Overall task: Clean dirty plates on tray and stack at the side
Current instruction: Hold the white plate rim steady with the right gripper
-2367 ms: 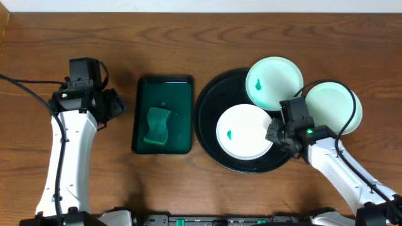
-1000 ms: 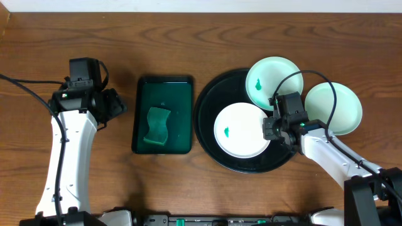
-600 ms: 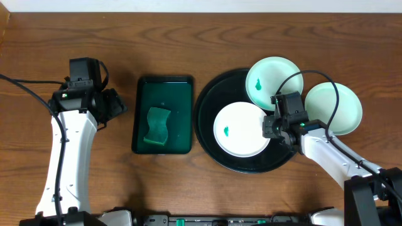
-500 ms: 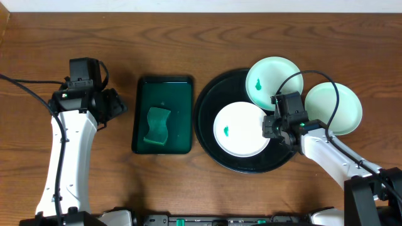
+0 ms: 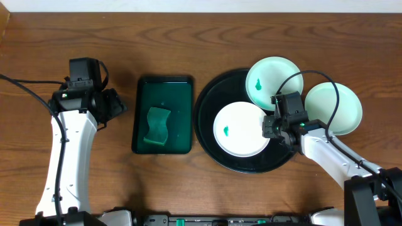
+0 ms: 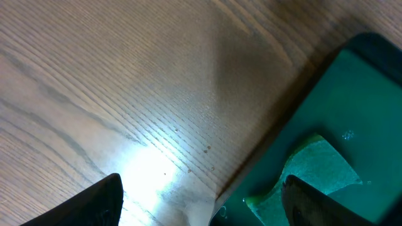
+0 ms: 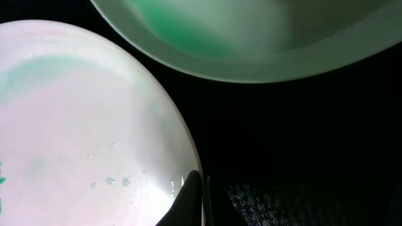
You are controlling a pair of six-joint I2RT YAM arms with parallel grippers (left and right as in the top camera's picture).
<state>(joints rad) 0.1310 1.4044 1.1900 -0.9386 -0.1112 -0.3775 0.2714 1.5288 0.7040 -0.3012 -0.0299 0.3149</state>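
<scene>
The black tray (image 5: 210, 107) holds a white plate (image 5: 235, 130) with a green smear. A second plate (image 5: 276, 78) leans over the tray's far right rim. A third plate (image 5: 336, 107) lies on the table right of the tray. My right gripper (image 5: 269, 128) is shut on the right rim of the white plate. In the right wrist view the fingers (image 7: 200, 194) pinch that plate's edge (image 7: 81, 125), with the second plate (image 7: 251, 37) above and the tray's floor (image 7: 301, 125) to the right. My left gripper (image 5: 117, 105) is open and empty over bare table.
A dark green rectangular tray (image 5: 179, 94) with a green sponge (image 5: 157, 124) stands between the arms, left of the black tray. The left wrist view shows its corner (image 6: 358, 100) and the sponge (image 6: 308, 172) by my open left fingers (image 6: 204, 207).
Since 2.4 s ago my right gripper moved down and left onto the white plate's rim, and the plate shifted slightly left. Nothing has moved in the last half second.
</scene>
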